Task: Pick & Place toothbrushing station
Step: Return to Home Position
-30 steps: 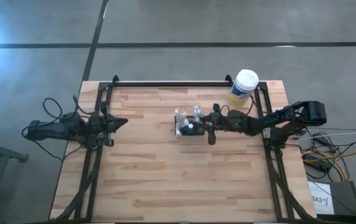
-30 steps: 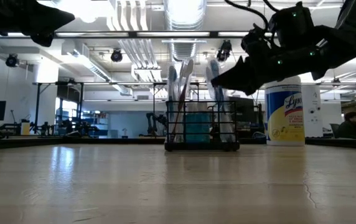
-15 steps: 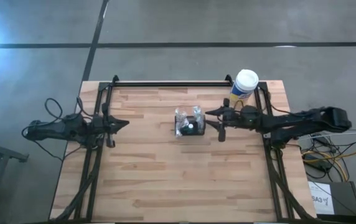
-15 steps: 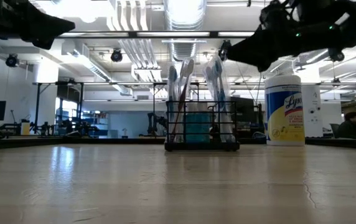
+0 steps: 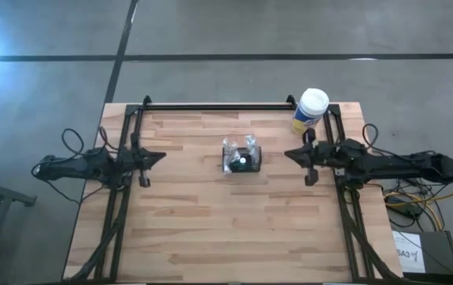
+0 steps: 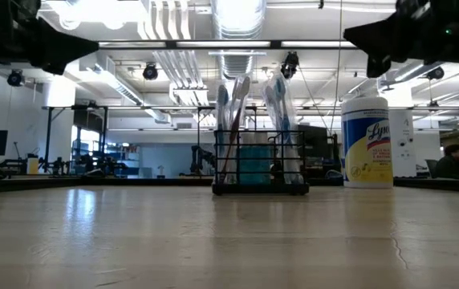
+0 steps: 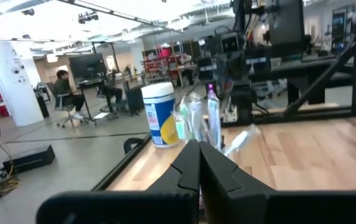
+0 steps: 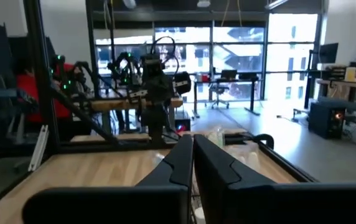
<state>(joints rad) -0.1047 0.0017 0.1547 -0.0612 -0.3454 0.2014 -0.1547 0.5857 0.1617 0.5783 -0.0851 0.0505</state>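
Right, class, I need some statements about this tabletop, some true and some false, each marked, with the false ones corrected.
1. The toothbrushes stand on end in the black wire caddy. True.
2. The right gripper holds a toothbrush. False: it is shut and empty, at the right edge of the table.
3. The white-lidded canister stands near a table corner on the right arm's side. True.
4. The caddy touches the canister. False: a clear gap separates them.
5. The left gripper hovers over the caddy. False: it is at the table's left edge, shut.
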